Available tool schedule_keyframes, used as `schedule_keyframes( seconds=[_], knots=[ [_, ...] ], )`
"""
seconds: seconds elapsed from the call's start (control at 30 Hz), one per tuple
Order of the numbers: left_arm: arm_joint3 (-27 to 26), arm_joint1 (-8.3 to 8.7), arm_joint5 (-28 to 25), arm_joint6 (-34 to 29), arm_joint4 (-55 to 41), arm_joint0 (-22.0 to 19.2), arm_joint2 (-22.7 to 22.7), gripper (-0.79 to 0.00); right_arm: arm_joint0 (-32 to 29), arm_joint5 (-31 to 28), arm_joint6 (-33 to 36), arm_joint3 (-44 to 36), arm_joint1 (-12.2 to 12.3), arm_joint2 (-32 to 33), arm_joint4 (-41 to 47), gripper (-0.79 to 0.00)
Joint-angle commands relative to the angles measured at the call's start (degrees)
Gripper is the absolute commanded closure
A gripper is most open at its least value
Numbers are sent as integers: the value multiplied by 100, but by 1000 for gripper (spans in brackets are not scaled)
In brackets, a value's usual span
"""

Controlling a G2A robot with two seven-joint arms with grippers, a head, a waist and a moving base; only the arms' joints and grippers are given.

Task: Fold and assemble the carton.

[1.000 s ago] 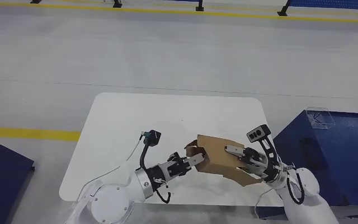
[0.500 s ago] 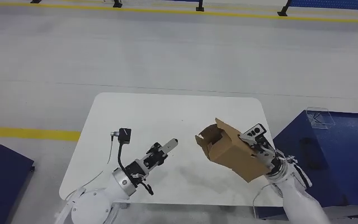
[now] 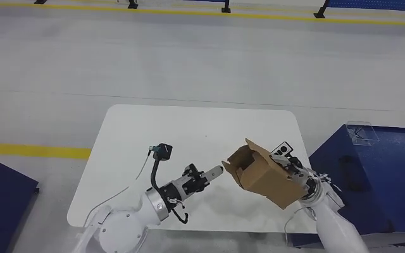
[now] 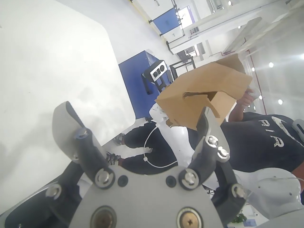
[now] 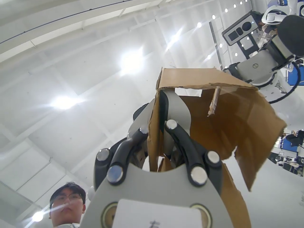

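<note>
Over the table (image 3: pixel 158 126), the carton (image 3: pixel 262 174) seemingly points lengthwise at left tool (image 3: pixel 216 171).

Brown carton (image 3: pixel 262 175), part-folded, tilted, off table

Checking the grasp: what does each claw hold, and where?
The right claw pinches the carton by one wall panel; the left claw is open, holding nothing.

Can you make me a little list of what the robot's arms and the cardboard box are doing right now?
carton: brown, partly folded, one end open with loose flaps
right end effector: shut on a carton wall, one finger inside and one outside
left end effector: open, empty, apart from the carton, pointing toward it
table: white, below both arms
</note>
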Motion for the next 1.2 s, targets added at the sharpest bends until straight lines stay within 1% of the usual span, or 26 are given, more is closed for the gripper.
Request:
schedule_keyframes(
  seconds=[0.0,0.1,0.17,0.27,0.43,0.6,0.73,0.8,0.9,1.07,1.17],
  knots=[
    [-96,-4,-145,79,42,44,23,-785,-10,27,26,0,2,11,-65,0],
    [-362,-4,-467,348,147,200,7,-785,-31,68,92,-16,4,0,-207,0],
    [-460,9,-576,443,393,316,1,-785,-34,119,143,-35,6,-13,-275,0],
    [-541,13,-348,483,815,356,72,-785,-47,168,235,-65,8,-24,-375,0],
    [-405,-32,115,381,1021,111,257,-785,-74,214,358,-145,11,-11,-448,0],
    [-107,-112,505,501,625,-142,283,-785,-125,252,467,-240,14,21,-472,0],
    [146,-162,632,433,193,-298,270,-785,-167,266,603,-278,7,14,-408,0],
    [207,-173,612,390,176,-347,293,-785,-173,242,563,-276,6,31,-428,0],
    [169,-178,555,437,233,-313,303,-785,-167,186,482,-254,-5,75,-320,0],
    [-13,-154,164,595,155,-4,84,-785,-132,100,311,-161,-23,197,-79,0],
    [-18,-131,-22,406,18,110,-58,-785,-113,91,284,-135,-29,238,-32,0]
  ],
)
